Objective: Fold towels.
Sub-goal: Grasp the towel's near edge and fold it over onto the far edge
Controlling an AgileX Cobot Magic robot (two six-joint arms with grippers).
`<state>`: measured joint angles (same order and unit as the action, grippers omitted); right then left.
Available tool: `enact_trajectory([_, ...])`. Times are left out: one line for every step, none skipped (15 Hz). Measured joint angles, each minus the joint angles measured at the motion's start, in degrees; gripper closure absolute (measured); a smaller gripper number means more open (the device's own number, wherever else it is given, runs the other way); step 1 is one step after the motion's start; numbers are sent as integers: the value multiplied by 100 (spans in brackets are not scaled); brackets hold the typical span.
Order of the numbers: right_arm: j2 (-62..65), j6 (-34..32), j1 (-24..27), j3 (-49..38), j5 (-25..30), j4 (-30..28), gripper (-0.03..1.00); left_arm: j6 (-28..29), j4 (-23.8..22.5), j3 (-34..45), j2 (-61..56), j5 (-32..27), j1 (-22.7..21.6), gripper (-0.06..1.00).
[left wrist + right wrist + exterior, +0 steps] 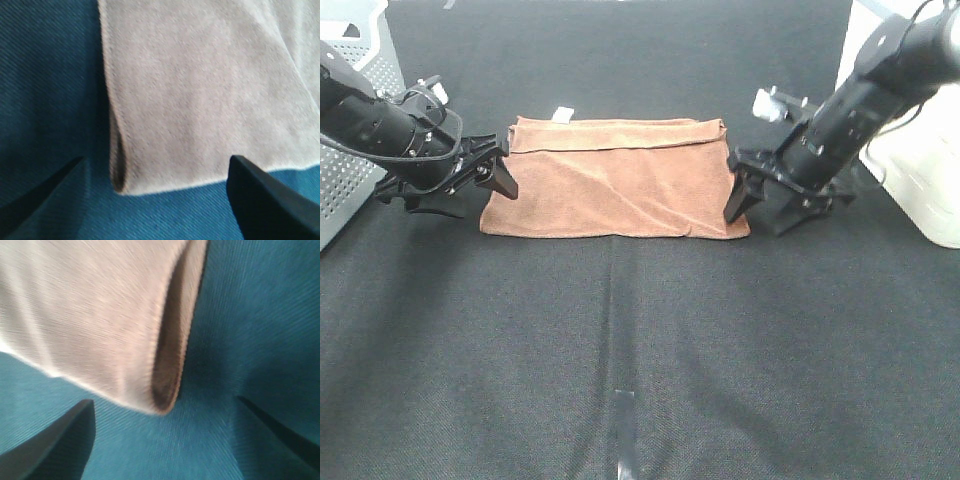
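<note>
The brown towel lies folded over once on the black table, its small white tag at the far edge. My left gripper is open and low at the towel's left end. In the left wrist view, the towel's folded corner sits between the spread fingers of the left gripper. My right gripper is open at the towel's right end. In the right wrist view, the layered edge of the towel lies just ahead of the right gripper. Neither gripper holds cloth.
A white perforated basket stands at the far left behind the left arm. A white container stands at the far right. A pale strip lies on the table near the front middle.
</note>
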<state>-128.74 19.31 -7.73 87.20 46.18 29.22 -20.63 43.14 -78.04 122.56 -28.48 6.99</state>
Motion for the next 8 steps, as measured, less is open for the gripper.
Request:
enact_trajectory([-46,115,0,11,-63,172,27,0,-17,0,11,138,0,23])
enact_trajectory([-86,252,17,17,-120,372,27,0,-29,0,40,218,0,23])
enact_trajectory([-120,298,17,29,-183,516,27,0,-40,0,143,264,0,23])
enact_trajectory([-120,344,17,29,-246,584,27,0,-40,-11,286,252,0,23])
enact_trajectory([-120,355,17,29,-338,636,27,0,-29,-97,413,183,-11,23])
enact_trajectory([-132,378,17,29,-453,659,27,0,-29,-206,481,126,-29,23])
enact_trajectory([-155,384,17,69,-498,665,28,0,-11,-258,533,80,-40,23])
enact_trajectory([-206,384,17,126,-498,682,30,0,34,-281,550,69,-40,23])
